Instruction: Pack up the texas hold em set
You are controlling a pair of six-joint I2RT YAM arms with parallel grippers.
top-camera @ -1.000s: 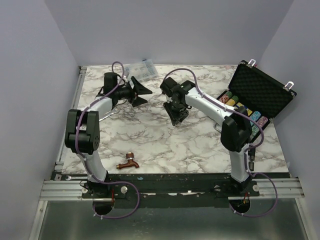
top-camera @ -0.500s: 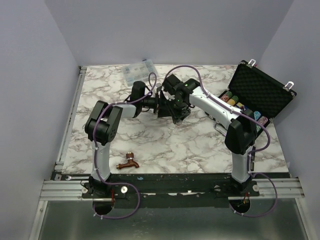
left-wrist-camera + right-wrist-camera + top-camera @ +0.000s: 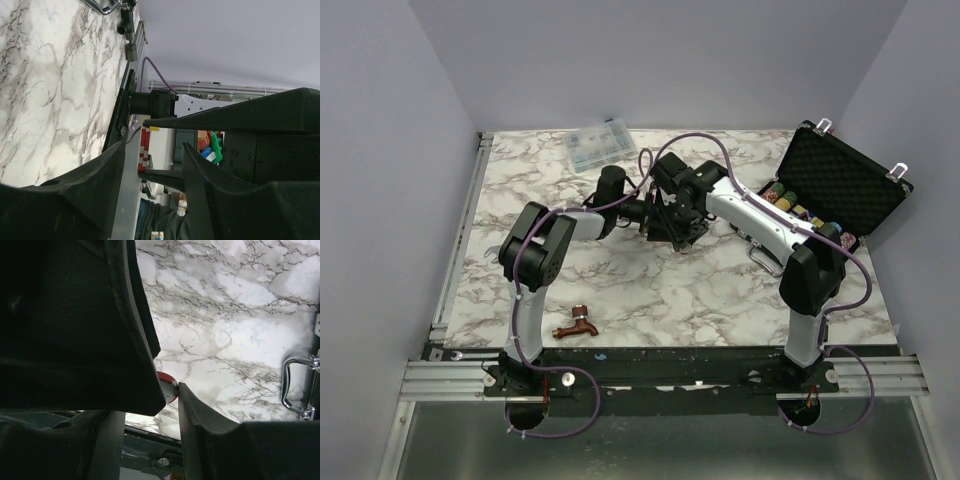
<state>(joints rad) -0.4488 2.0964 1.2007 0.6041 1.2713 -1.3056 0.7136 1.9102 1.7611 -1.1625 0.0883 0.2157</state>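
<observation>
My right gripper [image 3: 170,390] is clamped on a few stacked red poker chips [image 3: 167,383], left of the open case [image 3: 847,178]. My left gripper [image 3: 154,146] stands apart beside it. I'd square its pads on the chips before the right lets go.

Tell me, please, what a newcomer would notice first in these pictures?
The two arms meet over the table's middle, a small stack of red-and-white chips pinched in the right fingers. At the right edge the black case lies open, chip rows showing; a copper faucet lies near front left.
</observation>
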